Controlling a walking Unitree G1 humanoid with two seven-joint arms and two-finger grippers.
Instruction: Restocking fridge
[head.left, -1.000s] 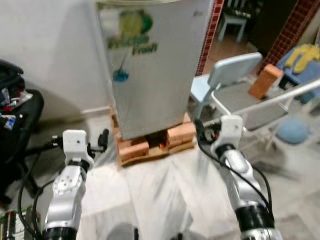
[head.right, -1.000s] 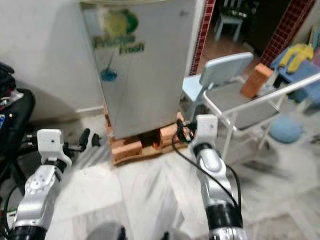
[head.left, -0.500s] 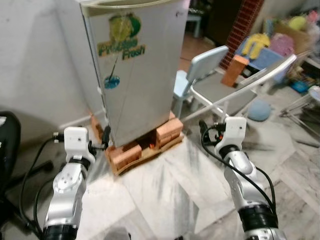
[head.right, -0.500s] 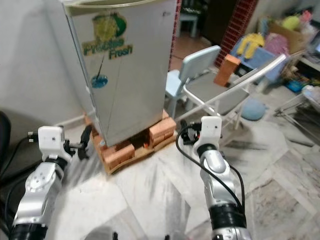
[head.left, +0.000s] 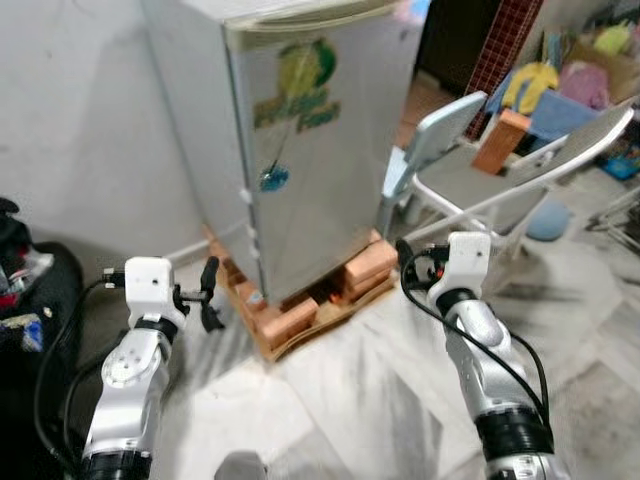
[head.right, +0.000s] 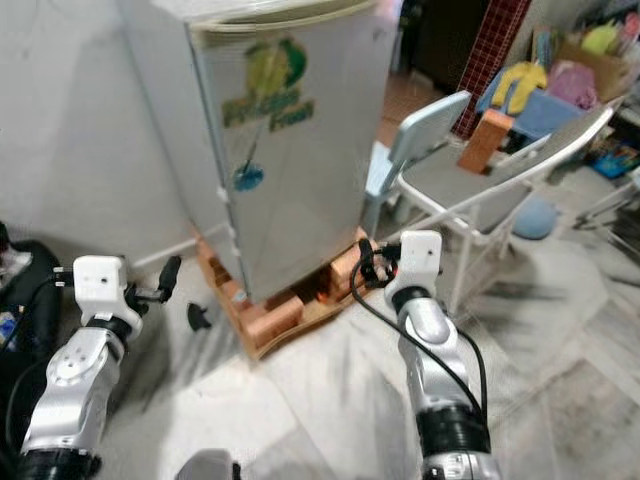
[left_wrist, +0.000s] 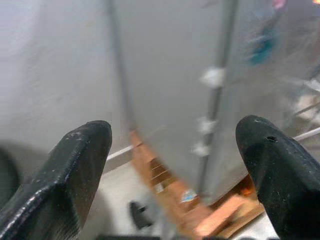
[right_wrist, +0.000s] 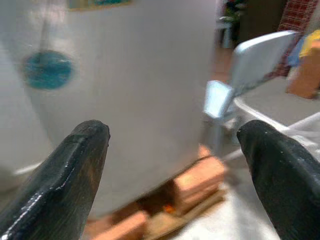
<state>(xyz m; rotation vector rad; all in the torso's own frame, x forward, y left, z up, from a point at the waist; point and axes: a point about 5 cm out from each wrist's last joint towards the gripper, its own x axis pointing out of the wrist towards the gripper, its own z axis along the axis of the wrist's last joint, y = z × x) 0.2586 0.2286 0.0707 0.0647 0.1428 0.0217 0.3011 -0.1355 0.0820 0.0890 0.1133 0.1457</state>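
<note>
A small silver fridge (head.left: 310, 170) stands ahead with its door shut. It carries a green logo and a blue sticker, and rests on a base of orange bricks (head.left: 300, 315). My left gripper (head.left: 208, 295) is held up to the left of the fridge's lower corner, open and empty. My right gripper (head.left: 405, 268) is raised near the fridge's lower right corner, also open with nothing between its fingers. Looking along the left gripper (left_wrist: 175, 140), I see the fridge's hinge edge and the wall. The view along the right gripper (right_wrist: 175, 145) takes in the fridge door and the bricks.
A metal folding chair (head.left: 490, 195) stands right of the fridge with a brick (head.left: 500, 140) on it, and a pale blue plastic chair (head.left: 435, 135) stands behind. A black chair stands at far left. A white wall runs behind; marble floor lies in front.
The camera has swung, so the fridge now sits further right in the picture and the black chair shows at the left again. Both arms hold the same raised pose.
</note>
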